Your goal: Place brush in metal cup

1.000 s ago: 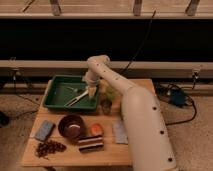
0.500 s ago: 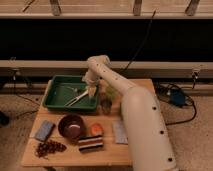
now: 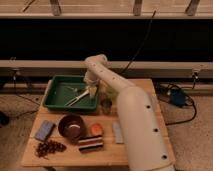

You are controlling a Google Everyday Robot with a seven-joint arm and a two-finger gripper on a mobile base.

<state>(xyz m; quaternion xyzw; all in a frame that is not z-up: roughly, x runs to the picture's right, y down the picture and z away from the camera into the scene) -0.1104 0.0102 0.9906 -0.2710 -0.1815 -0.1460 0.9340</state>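
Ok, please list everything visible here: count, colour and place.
table: 1, light wood, centre
tray: 1, green, table's back left
brush: 1, cream-white, inside tray
metal cup: 1, dark grey, beside tray's front right corner
translucent cup: 1, yellow-green, behind metal cup
bowl: 1, dark brown, before tray
pad: 1, blue-grey, left of bowl
grape-like cluster: 1, dark red, front left
round item: 1, orange, right of bowl
striped block: 1, multicoloured, front edge
flat piece: 1, grey, right of round item
box: 1, blue, floor right of table
arm: 1, white, reaching across table
gripper: 1, pale, over tray's right end, near brush
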